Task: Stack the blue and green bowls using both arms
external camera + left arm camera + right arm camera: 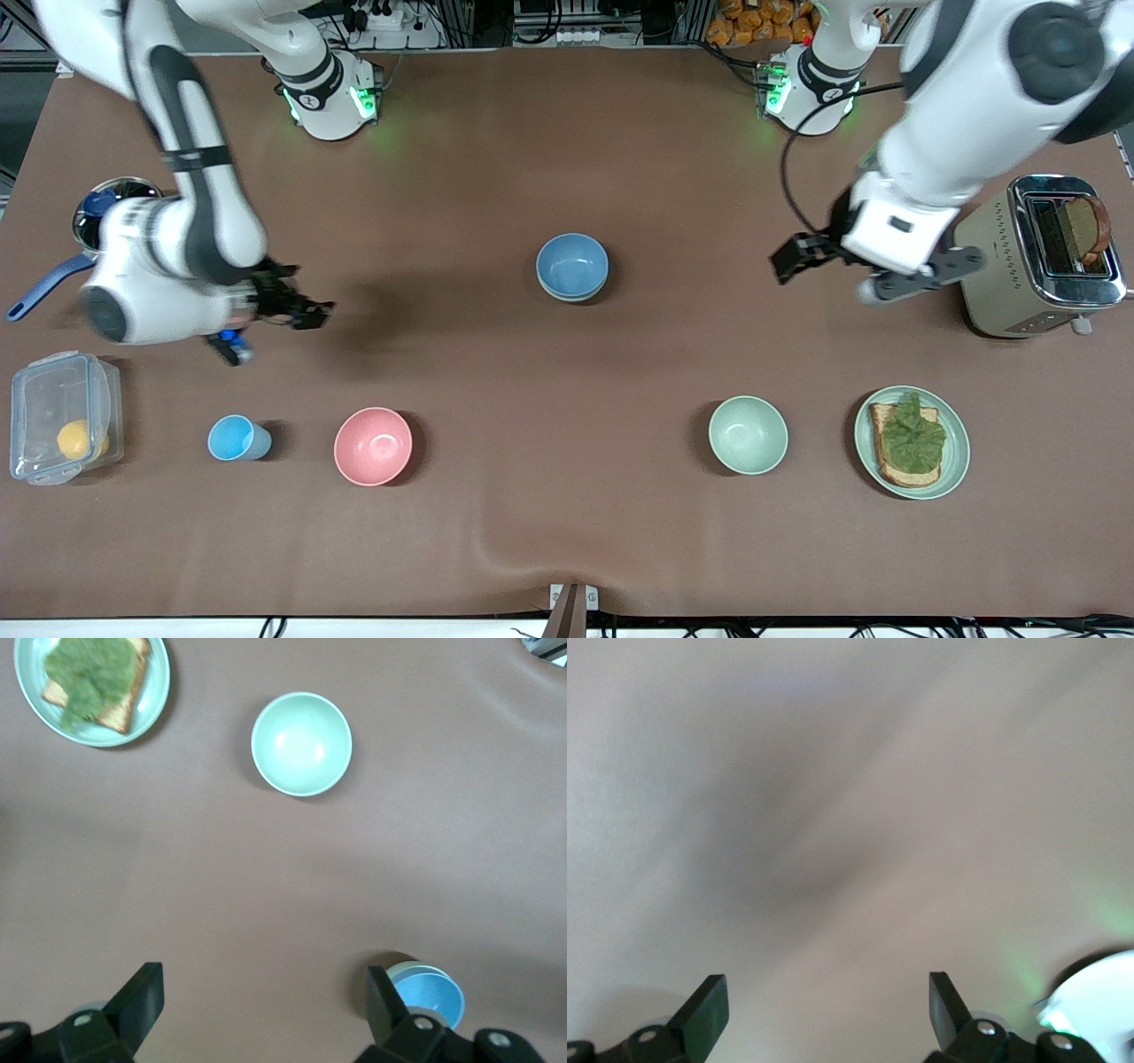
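The blue bowl stands mid-table, nested in a green bowl whose pale rim shows under it. Both also show in the left wrist view: the blue bowl and the green rim beneath it. A second green bowl stands alone, nearer the front camera toward the left arm's end; it also shows in the left wrist view. My left gripper is open and empty, in the air over bare table between the stacked bowls and the toaster. My right gripper is open and empty, over bare table toward the right arm's end.
A toaster with bread stands at the left arm's end. A pale-green plate holds toast and lettuce. A pink bowl, a light-blue cup, a clear lidded box and a blue-handled pot are at the right arm's end.
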{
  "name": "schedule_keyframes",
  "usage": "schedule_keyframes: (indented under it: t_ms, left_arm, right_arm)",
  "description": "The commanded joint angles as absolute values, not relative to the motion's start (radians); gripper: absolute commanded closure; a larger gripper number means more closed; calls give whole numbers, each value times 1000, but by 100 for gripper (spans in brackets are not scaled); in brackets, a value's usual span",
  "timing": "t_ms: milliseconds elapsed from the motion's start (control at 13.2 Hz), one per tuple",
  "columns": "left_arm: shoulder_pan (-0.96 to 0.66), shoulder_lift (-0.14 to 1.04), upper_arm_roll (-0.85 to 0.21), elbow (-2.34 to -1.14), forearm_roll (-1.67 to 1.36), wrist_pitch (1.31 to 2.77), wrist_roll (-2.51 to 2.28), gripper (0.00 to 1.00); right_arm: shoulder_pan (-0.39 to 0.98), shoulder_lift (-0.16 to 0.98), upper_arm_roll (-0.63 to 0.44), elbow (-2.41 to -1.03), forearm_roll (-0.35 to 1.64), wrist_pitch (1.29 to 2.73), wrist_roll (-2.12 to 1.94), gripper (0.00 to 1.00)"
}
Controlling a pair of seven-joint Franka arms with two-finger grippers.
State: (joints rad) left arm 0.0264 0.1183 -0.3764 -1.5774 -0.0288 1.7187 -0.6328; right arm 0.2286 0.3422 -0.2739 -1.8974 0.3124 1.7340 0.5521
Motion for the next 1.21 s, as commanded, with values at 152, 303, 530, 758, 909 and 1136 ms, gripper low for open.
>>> schedule_keyframes:
  t_ms: [152, 303, 530, 758, 909, 1136]
  left_arm:
    - [34, 87, -258, -1531, -21, 1597, -399, 0]
    - [32, 77, -194, -1522, -32, 1588, -289, 0]
    - [26, 49, -155, -1529, -61, 1586, -204, 0]
    - [-3, 35, -134, -1529, -35, 1575, -212, 0]
    - [-5, 35, -135, -1526, 12, 1575, -204, 0]
    - [-3, 34, -135, -1522, 8, 1572, -204, 0]
  right_arm:
    - [126, 302, -256, -1726, 76, 1649, 247, 0]
    - [56, 250, -252, -1706, 78, 1666, -51, 0]
    - [15, 166, -215, -1706, 71, 1721, -202, 0]
    - [12, 45, -175, -1707, 58, 1715, -207, 0]
    - [18, -36, -111, -1723, 60, 1706, -181, 0]
    - [66, -66, -97, -1729, 61, 1713, -104, 0]
